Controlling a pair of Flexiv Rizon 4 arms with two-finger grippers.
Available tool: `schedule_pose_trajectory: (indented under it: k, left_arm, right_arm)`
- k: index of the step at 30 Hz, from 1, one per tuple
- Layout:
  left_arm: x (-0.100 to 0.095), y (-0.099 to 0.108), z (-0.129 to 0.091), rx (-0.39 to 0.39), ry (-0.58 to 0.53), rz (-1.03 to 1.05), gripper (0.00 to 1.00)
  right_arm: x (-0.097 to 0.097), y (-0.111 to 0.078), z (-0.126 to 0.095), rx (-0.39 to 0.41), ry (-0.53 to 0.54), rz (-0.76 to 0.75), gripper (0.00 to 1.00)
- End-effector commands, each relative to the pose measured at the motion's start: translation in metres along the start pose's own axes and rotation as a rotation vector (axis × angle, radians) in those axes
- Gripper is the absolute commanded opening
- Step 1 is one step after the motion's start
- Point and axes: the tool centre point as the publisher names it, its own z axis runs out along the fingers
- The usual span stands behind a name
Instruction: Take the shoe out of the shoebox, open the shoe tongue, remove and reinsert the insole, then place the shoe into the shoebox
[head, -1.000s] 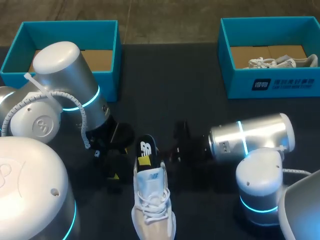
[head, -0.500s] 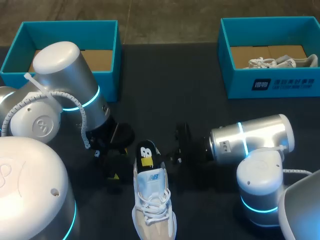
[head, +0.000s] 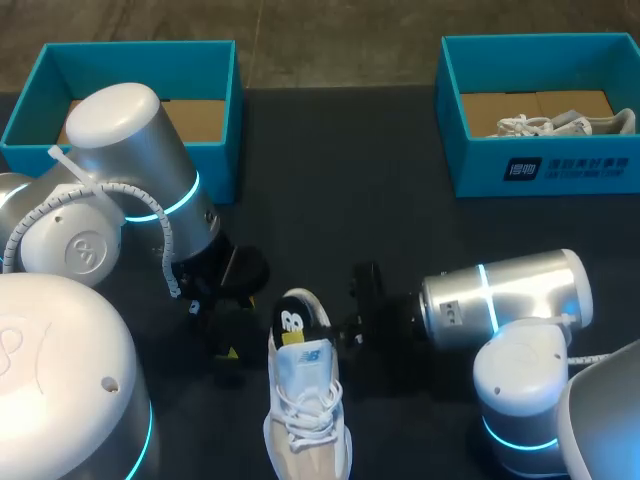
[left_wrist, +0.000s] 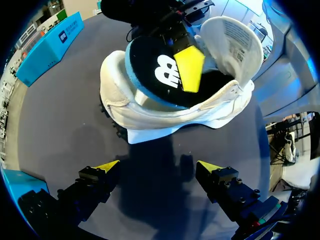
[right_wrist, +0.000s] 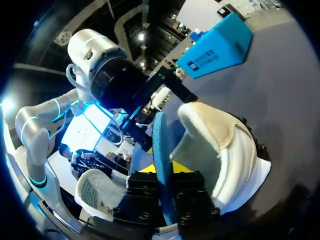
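A white and beige shoe (head: 305, 410) lies on the dark table between my arms, heel toward the far side. Its black insole (head: 293, 318) with a blue edge stands tilted in the heel opening. My right gripper (head: 342, 325) is shut on that insole; in the right wrist view the insole (right_wrist: 161, 145) runs edge-on between the right gripper (right_wrist: 164, 172) fingers, beside the shoe (right_wrist: 225, 145). My left gripper (left_wrist: 157, 167) stands open just short of the shoe (left_wrist: 150, 115), touching nothing. One yellow fingertip (left_wrist: 189, 62) of the right gripper presses on the insole (left_wrist: 155, 75). The tongue (left_wrist: 232, 45) is folded back.
A teal shoebox (head: 225, 120) stands at the back left with only cardboard showing inside. A second teal shoebox (head: 560, 165) at the back right holds another white shoe (head: 560, 124). Dark table lies between the boxes and the shoe.
The right gripper has moved toward the table's front and lowered the insole deeper into the shoe's heel. Its yellow tip still shows from above. The left arm has kept still.
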Motion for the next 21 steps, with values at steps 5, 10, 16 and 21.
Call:
schedule_pose_trajectory:
  k: [5,10,16,21]
  left_arm:
    - [0.001,0.001,0.000,0.002,-0.002,0.001,1.00]
    - [0.001,0.001,0.000,0.002,-0.002,0.001,1.00]
    - [0.001,0.001,0.000,0.002,-0.002,0.001,1.00]
    - [0.001,0.001,0.000,0.002,-0.002,0.001,1.00]
  right_arm:
    - [0.008,0.012,0.002,0.017,-0.006,-0.035,0.38]
    - [0.009,0.021,0.001,0.021,-0.010,-0.053,0.37]
    - [0.006,0.028,0.000,0.020,-0.010,-0.055,0.06]
    - [0.000,0.028,0.002,0.023,-0.006,-0.018,0.00]
